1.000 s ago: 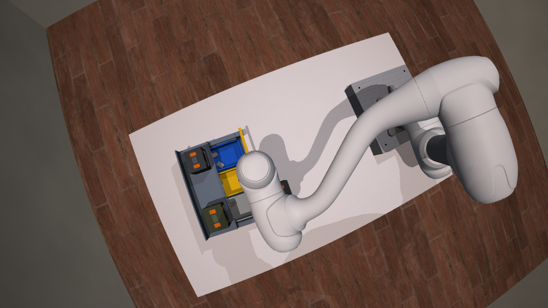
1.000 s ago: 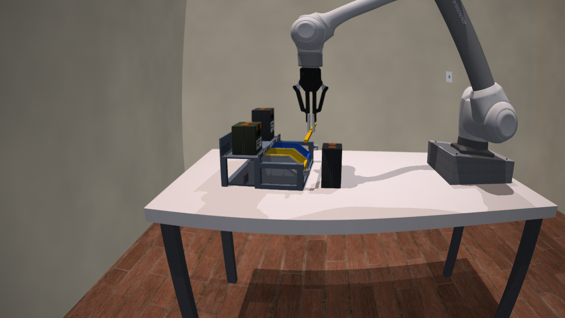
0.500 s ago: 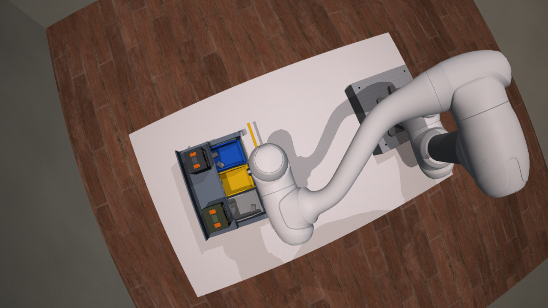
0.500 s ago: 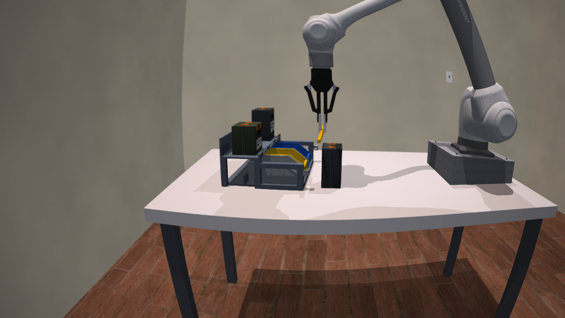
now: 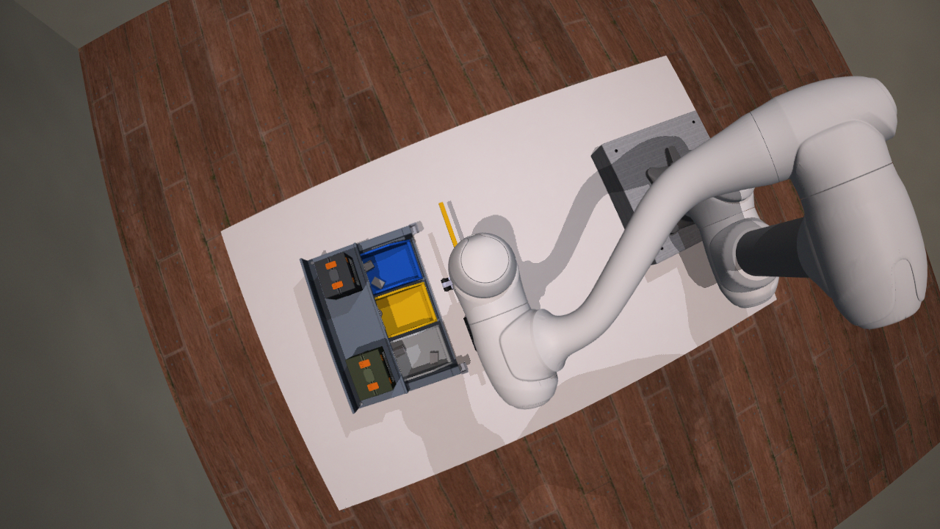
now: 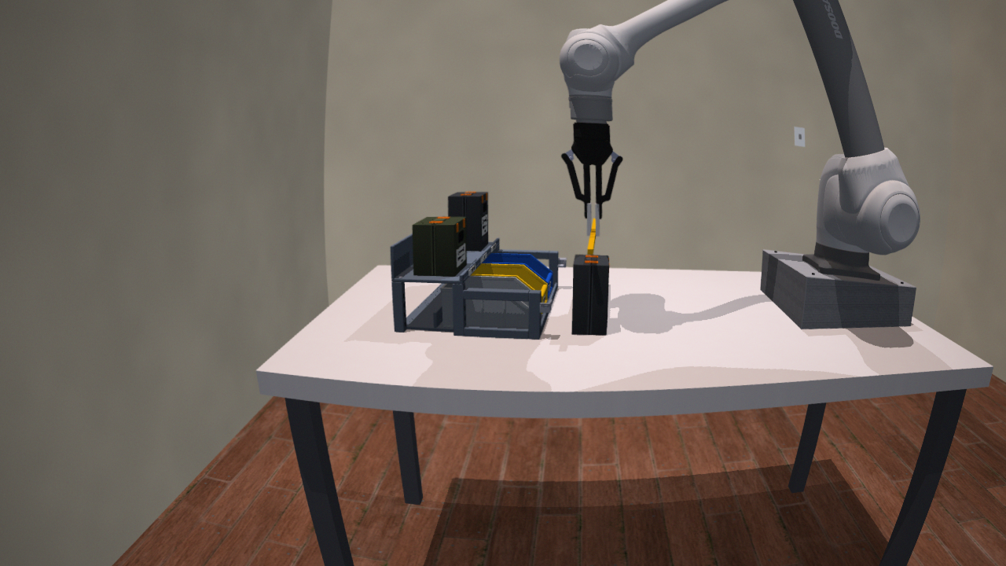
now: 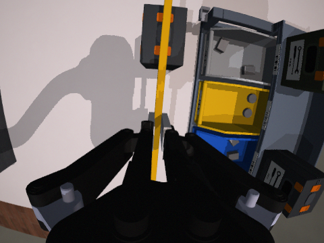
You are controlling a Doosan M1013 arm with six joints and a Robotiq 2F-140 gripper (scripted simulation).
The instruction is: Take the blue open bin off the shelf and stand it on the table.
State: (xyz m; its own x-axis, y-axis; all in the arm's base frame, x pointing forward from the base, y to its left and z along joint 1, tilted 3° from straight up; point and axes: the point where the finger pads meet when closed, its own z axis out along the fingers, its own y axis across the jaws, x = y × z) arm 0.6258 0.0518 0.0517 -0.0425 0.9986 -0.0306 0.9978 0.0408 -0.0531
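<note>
Before the shelf's open front [image 5: 355, 328] [image 6: 399, 306] [image 7: 293, 108], gripper [image 6: 592, 222] [image 7: 157, 121] points down, fingers nearly shut, pinching a thin yellow bar [image 5: 447, 223] [image 6: 592, 237] [image 7: 162, 75] clear of the table. Blue bin [image 5: 397, 263] [image 6: 516, 258] [image 7: 216, 143] sits on the shelf at one end of the row, grey parts [image 5: 377, 282] [image 7: 233, 155] inside. Yellow bin [image 5: 407, 308] [image 6: 506, 270] [image 7: 219, 104] at shelf middle; grey bin [image 5: 417, 355] [image 6: 499, 283] [image 7: 233, 61] at its other end. Black case [image 6: 589, 295] [image 7: 164, 37] stands upright on the table, just off the shelf front. Bar-to-case contact: cannot tell.
</note>
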